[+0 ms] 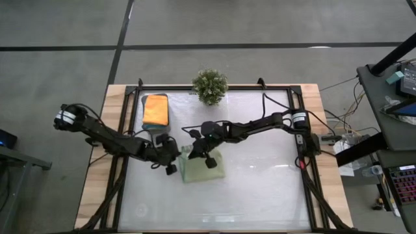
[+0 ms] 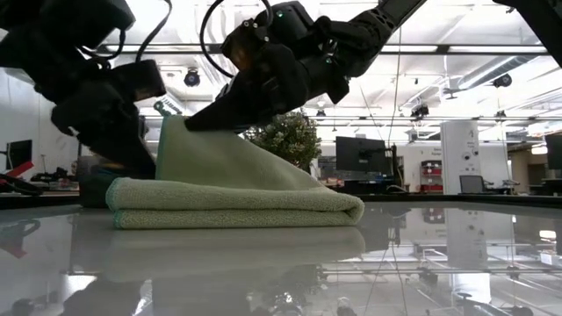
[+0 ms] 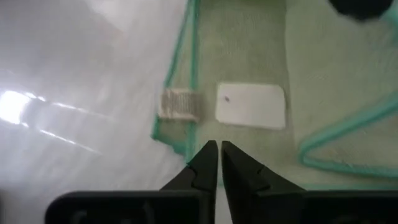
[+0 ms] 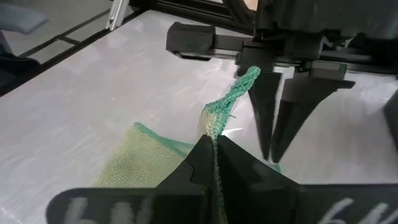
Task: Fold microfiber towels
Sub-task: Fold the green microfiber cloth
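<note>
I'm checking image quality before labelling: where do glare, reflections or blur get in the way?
Low view: the glossy table mirrors the folded sage-green towel and ceiling lights. Left wrist view: a bright glare patch sits on the table beside the towel's white tag. Right wrist view: the nearest fingers are soft. High view: faint sheen only.

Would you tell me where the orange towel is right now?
In the high view, the orange towel lies at the table's far left, left of the plant, beyond the left gripper.
</note>
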